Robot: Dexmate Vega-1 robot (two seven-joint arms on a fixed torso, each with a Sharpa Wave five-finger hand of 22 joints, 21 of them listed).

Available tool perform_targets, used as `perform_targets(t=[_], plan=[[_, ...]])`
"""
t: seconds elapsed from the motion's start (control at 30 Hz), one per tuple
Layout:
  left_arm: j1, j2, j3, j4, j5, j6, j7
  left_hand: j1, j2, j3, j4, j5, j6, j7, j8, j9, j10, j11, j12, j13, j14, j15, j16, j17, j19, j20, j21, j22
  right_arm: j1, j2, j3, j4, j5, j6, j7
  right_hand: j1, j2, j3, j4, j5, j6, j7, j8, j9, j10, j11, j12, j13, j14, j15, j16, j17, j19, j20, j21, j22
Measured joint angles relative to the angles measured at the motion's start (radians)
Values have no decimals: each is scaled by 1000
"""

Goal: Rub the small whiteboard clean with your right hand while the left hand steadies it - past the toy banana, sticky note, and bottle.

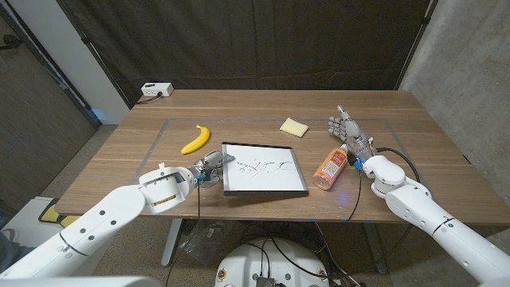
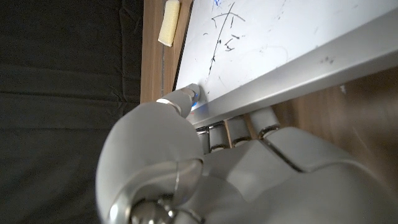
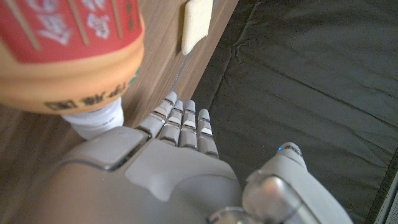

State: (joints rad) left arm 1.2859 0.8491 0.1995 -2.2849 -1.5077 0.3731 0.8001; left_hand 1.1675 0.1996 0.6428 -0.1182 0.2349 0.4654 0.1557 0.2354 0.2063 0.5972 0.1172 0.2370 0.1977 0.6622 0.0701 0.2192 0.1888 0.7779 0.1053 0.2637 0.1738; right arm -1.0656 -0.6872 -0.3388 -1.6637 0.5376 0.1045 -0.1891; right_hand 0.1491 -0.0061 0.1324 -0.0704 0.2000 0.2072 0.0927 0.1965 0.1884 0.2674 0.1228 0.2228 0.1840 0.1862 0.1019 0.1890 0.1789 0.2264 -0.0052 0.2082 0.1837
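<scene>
The small whiteboard (image 1: 264,169) is at the table's middle, its left edge held up off the table, with dark scribbles on it. My left hand (image 1: 208,168) grips its left edge; in the left wrist view the thumb (image 2: 181,98) sits on the board's metal frame (image 2: 292,62) and the fingers (image 2: 239,127) reach under it. My right hand (image 1: 348,132) stands open with nothing in it, fingers stretched out, just behind the cap end of the orange bottle (image 1: 330,167), which lies on its side right of the board. The right wrist view shows that hand (image 3: 168,165) beside the bottle (image 3: 68,50).
A toy banana (image 1: 195,139) lies behind and left of the board. A yellow sticky note (image 1: 294,127) (image 2: 168,22) (image 3: 198,22) lies behind the board's right corner. A white box (image 1: 157,90) sits at the far left table edge. A black cable (image 1: 358,187) runs along my right arm.
</scene>
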Motion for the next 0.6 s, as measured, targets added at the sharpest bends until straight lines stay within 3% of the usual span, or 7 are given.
perform_targets(t=[0.13,0.2,0.6], plan=[[-8,6,4,0,-7,-2,13,18,-8,27,22,0,30,5,0,1,34,7,4,0,40,-18,5,0,30,-13,6,2,-2,0,2,-3,-1,4,-6,1,1,0,0,0,8,-8,0,0,4,-4,0,0,6,-5,0,0,13,12,7,0],[-11,9,4,0,-10,-2,16,21,-5,32,27,0,30,5,0,1,36,7,4,0,46,-23,5,0,37,-13,11,2,-2,1,2,-4,-6,9,-11,10,10,7,-7,-4,22,-14,9,0,8,-3,0,0,15,-11,0,0,27,5,7,0],[-20,31,0,-3,-46,1,35,20,-6,53,31,0,59,5,0,1,56,-2,4,-1,67,-24,5,0,42,-18,11,1,31,6,-13,-3,-69,31,-44,59,30,29,-29,-4,38,-23,15,0,26,-22,0,0,32,-28,0,0,54,-8,15,0]])
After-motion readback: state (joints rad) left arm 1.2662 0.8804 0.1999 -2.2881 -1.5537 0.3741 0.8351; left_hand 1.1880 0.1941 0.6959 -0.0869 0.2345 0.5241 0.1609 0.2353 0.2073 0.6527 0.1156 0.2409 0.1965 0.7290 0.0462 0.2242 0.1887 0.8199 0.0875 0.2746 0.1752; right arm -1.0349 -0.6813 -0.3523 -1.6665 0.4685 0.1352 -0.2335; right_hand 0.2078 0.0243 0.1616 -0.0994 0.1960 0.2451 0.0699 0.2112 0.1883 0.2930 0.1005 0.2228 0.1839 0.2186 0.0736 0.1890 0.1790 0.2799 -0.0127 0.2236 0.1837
